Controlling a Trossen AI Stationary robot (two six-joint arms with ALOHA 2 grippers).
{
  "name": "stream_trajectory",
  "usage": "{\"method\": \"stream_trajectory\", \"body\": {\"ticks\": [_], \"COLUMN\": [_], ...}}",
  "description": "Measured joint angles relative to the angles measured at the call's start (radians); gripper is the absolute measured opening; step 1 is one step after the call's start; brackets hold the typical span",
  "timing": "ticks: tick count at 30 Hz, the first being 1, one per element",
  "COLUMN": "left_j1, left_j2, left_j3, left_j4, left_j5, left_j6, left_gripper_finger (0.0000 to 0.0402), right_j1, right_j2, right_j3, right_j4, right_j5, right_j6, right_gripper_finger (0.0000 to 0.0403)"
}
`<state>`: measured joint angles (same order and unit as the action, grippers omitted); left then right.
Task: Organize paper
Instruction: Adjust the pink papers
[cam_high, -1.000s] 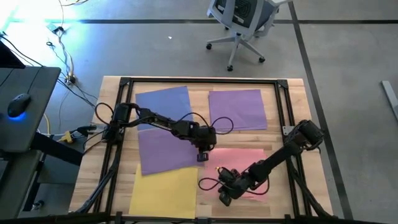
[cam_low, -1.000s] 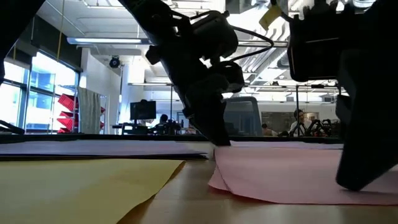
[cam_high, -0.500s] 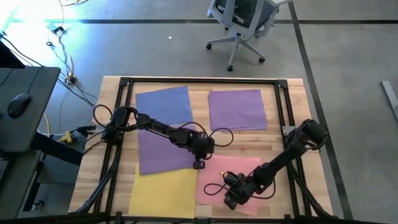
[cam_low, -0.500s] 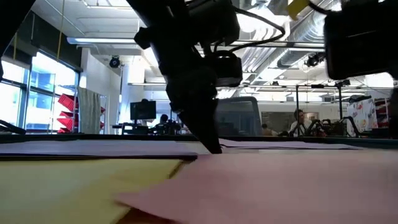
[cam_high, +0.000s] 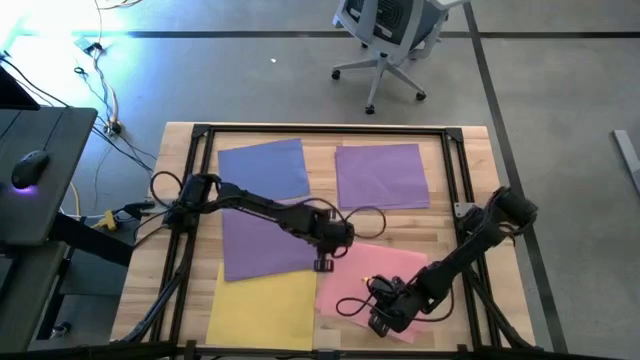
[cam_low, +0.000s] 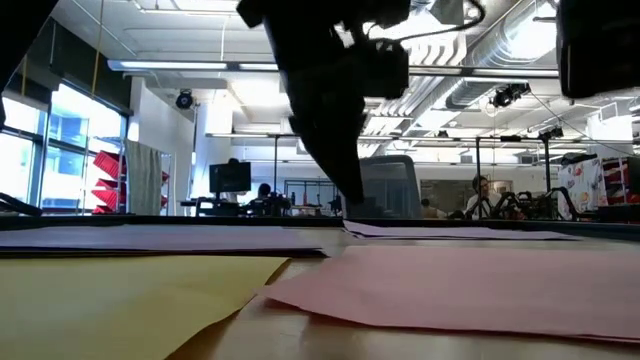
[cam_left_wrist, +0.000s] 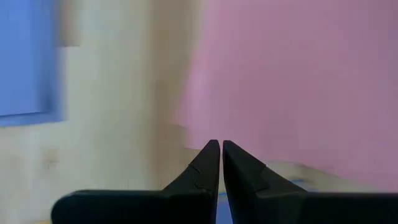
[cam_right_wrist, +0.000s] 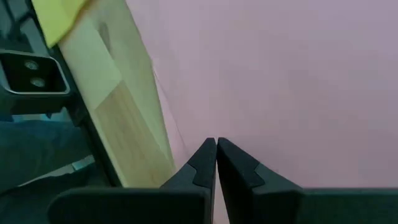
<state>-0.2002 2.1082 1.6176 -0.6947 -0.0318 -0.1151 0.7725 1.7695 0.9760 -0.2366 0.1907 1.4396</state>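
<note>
Five sheets of paper lie flat on the wooden table. A periwinkle blue sheet (cam_high: 263, 166) and a purple one (cam_high: 381, 176) are at the far side. Another purple sheet (cam_high: 260, 242) lies mid-left, a yellow one (cam_high: 262, 306) near left, and a pink one (cam_high: 378, 272) near right, beside the yellow. My left gripper (cam_high: 323, 264) is shut and hangs above the pink sheet's far left corner (cam_left_wrist: 186, 118). My right gripper (cam_high: 380, 322) is shut above the pink sheet's near edge (cam_right_wrist: 186, 149). In the low view the left fingers (cam_low: 352, 208) end clear of the sheets.
A black metal frame (cam_high: 200, 132) runs around the tabletop. A small camera unit (cam_right_wrist: 28, 74) sits at the table's near edge, close to the right gripper. An office chair (cam_high: 390, 30) stands on the floor beyond the table. Bare wood (cam_high: 440, 225) shows at the right.
The pink sheet has slid toward the table's near left and turned a little. Its left edge now lies along the yellow sheet, and its raised front edge has settled flat. My left gripper went toward the near edge, then rose off the sheet. My right gripper moved rightward and rose.
</note>
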Motion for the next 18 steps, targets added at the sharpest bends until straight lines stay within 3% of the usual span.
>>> {"method": "stream_trajectory", "body": {"ticks": [3, 7, 12, 15, 18], "left_j1": [-0.043, -0.091, -0.096, -0.084, -0.07], "left_j2": [0.0, 0.0, 0.0, 0.02, 0.054], "left_j3": [-0.003, -0.004, -0.004, -0.001, -0.003], "left_j4": [0.0, 0.044, 0.288, 0.379, 0.349], "left_j5": [0.066, 0.042, 0.027, 0.044, 0.076], "left_j6": [-0.014, -0.014, -0.037, -0.033, -0.042], "left_gripper_finger": [0.0, 0.0, 0.0, 0.0, 0.0], "right_j1": [0.037, 0.115, 0.166, 0.173, 0.18], "right_j2": [-0.061, -0.069, 0.022, 0.059, 0.06], "right_j3": [0.0, 0.0, 0.0, 0.0, -0.001], "right_j4": [-0.033, 0.102, 0.214, 0.168, 0.073], "right_j5": [-0.043, -0.027, -0.053, -0.106, -0.124], "right_j6": [0.079, 0.105, 0.113, 0.173, 0.24], "right_gripper_finger": [0.0, 0.0, 0.0, 0.0, 0.0]}}
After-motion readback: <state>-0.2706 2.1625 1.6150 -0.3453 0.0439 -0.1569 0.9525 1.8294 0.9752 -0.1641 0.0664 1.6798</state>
